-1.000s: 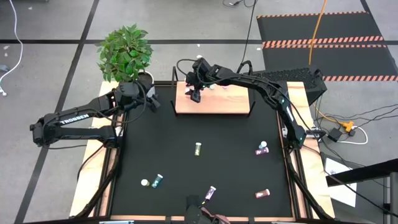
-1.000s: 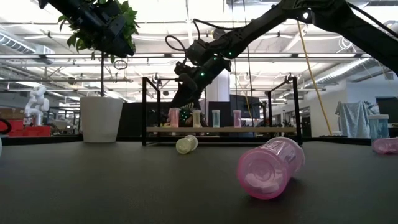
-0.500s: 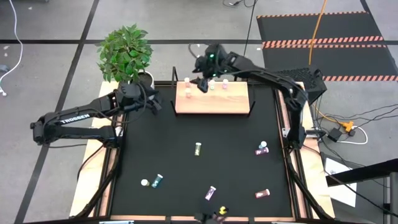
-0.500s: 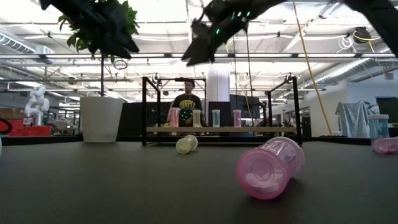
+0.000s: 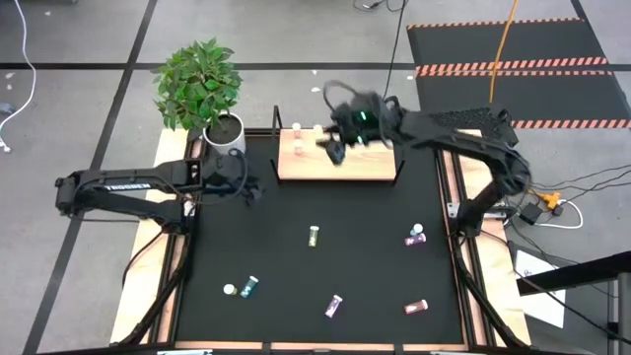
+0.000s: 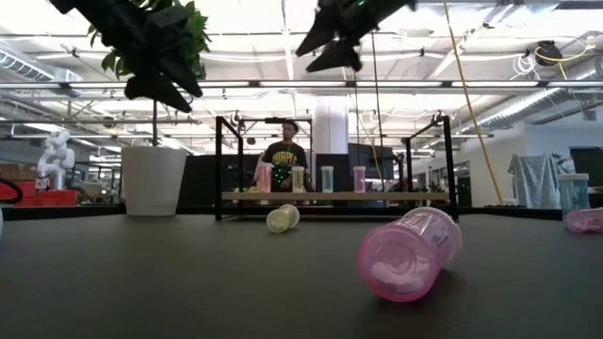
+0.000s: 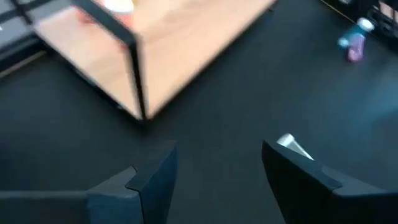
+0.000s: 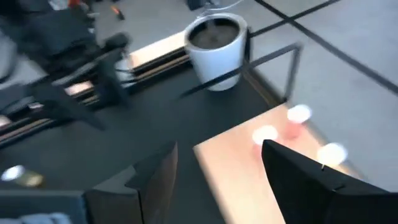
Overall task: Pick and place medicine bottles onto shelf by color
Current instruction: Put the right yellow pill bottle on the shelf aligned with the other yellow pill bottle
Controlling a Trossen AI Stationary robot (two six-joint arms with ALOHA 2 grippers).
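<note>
Right claw, spread and empty, hangs above the shelf, where five medicine bottles stand below it. Left claw, spread, waits beside the shelf. Next pick: descend squarely over a fallen yellow bottle.

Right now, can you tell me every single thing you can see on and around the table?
Shelf: one, tan board with black posts, far edge of the mat.
Shelf bottles: five, pink, yellowish, teal, pink, standing in a row, another pink in front.
Mat bottles: seven, yellow, purple, teal, pink, scattered on the black mat.
Plant: one, green, white pot, far left corner.
Person: one, dark shirt, behind the shelf.
Left gripper: open, empty, left of the shelf.
Right gripper: open, empty, above the shelf.
</note>
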